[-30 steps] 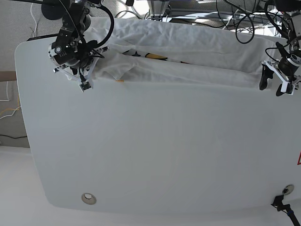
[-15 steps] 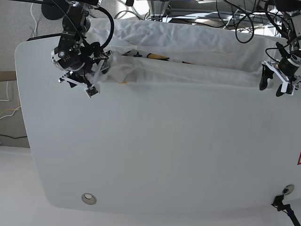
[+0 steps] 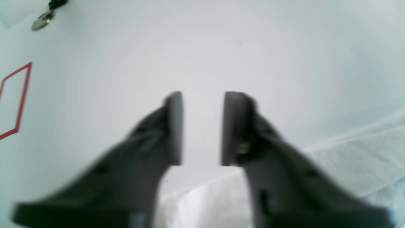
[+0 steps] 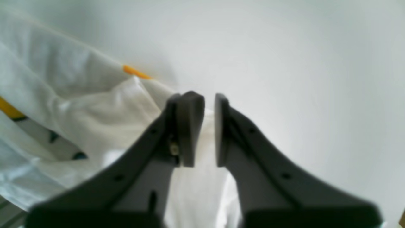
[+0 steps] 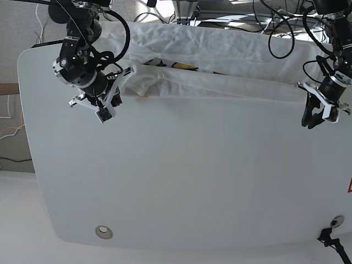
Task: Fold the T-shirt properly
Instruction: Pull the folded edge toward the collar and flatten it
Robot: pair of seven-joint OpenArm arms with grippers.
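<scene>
The white table (image 5: 181,181) fills most of the base view, and the T-shirt (image 5: 220,60) lies bunched along its far edge, behind both sets of fingers, with a strip of yellow print showing in a fold. Compared with a second ago, the right gripper (image 5: 113,93) has turned and drawn toward the bare tabletop, and the cloth corner beside it still lies slack, much as before. In the right wrist view white fabric (image 4: 202,177) runs between and below its fingers, which stand narrow with only a thin slit between the pads; I judge it closing on the near corner, but not yet gripping it. The left gripper (image 5: 314,113) has moved from the shirt's far end to just in front of the hem; half a second ago it hung lower, beside the cloth. Its fingers stand moderately apart, holding nothing, and the hem (image 3: 332,142) lies behind and to one side of them. That suggests neither grasp is yet made, so folding has barely begun.
</scene>
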